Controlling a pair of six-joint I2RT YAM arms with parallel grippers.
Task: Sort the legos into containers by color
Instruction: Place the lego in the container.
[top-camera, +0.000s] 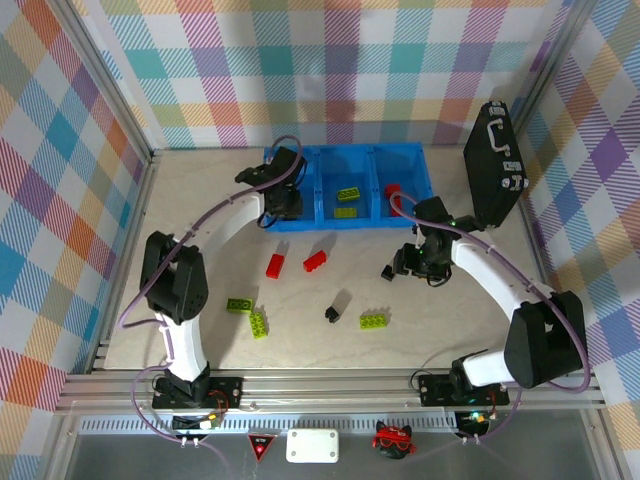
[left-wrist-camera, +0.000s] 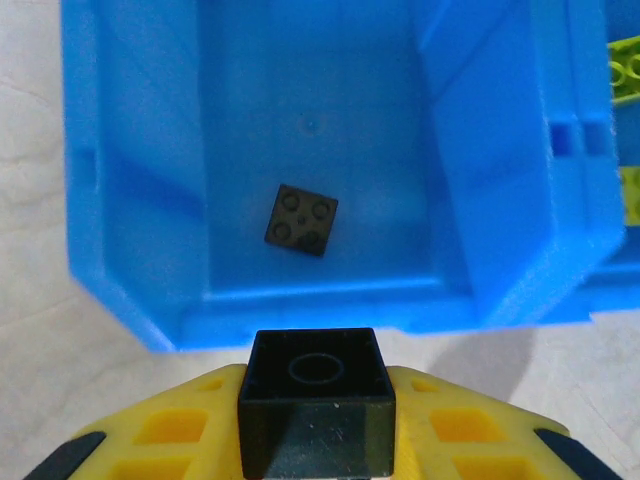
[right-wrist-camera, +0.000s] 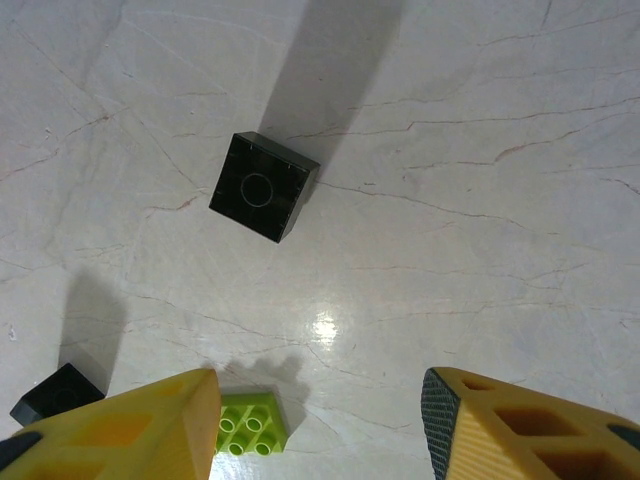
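Observation:
My left gripper (left-wrist-camera: 315, 385) is shut on a black lego (left-wrist-camera: 315, 425), held just short of the near wall of the left blue container (left-wrist-camera: 130, 260). Another black lego (left-wrist-camera: 301, 220) lies on that bin's floor. From above, the left gripper (top-camera: 283, 203) sits at the left end of the containers (top-camera: 410, 150). Green legos (top-camera: 349, 193) lie in the middle bin and a red one (top-camera: 392, 187) in the right bin. My right gripper (right-wrist-camera: 320, 420) hangs open and empty above the table, with a black lego (right-wrist-camera: 263, 187) ahead of it and a green lego (right-wrist-camera: 250, 424) by its left finger.
Loose on the table are two red legos (top-camera: 275, 265) (top-camera: 315, 261), three green ones (top-camera: 238, 305) (top-camera: 259, 323) (top-camera: 375, 320) and two black ones (top-camera: 331, 313) (top-camera: 388, 271). A black handled case (top-camera: 495, 165) stands at the back right beside the containers.

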